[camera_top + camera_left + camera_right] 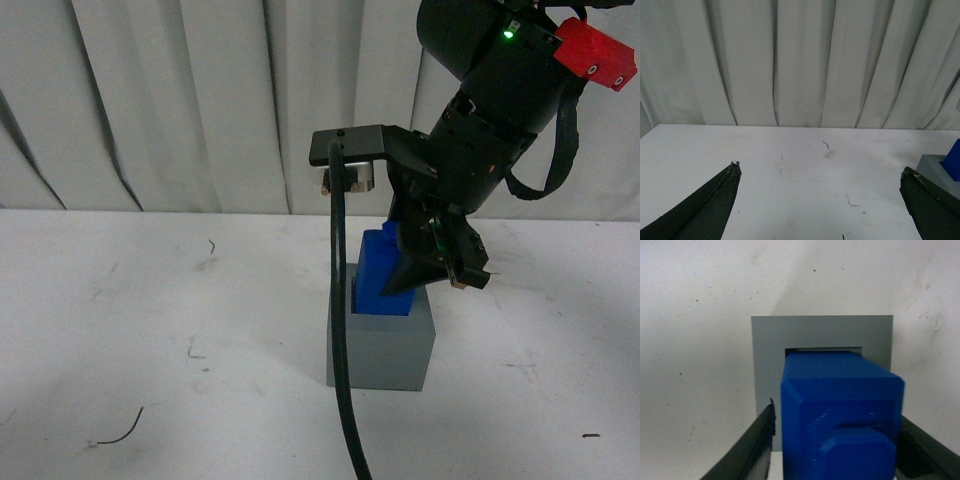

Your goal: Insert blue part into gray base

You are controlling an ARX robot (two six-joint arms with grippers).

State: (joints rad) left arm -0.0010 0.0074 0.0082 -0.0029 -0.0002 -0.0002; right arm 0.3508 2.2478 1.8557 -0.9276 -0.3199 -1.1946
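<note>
The gray base (pixel 382 348) stands on the white table in the middle of the front view. The blue part (pixel 378 275) stands upright in its top recess, its upper end sticking out. In the right wrist view the blue part (pixel 840 405) fills the recess of the gray base (pixel 820 332), knob end toward the camera. My right gripper (pixel 438 272) is open, its fingers (pixel 747 450) on either side of the blue part with a small gap. My left gripper (pixel 820 200) is open and empty over bare table; the gray base (pixel 932 167) and blue part (pixel 955 160) show at that view's edge.
A black cable (pixel 342 330) hangs in front of the gray base in the front view. A white curtain (pixel 180 100) closes the back of the table. Small dark scraps (pixel 115 435) lie on the white table.
</note>
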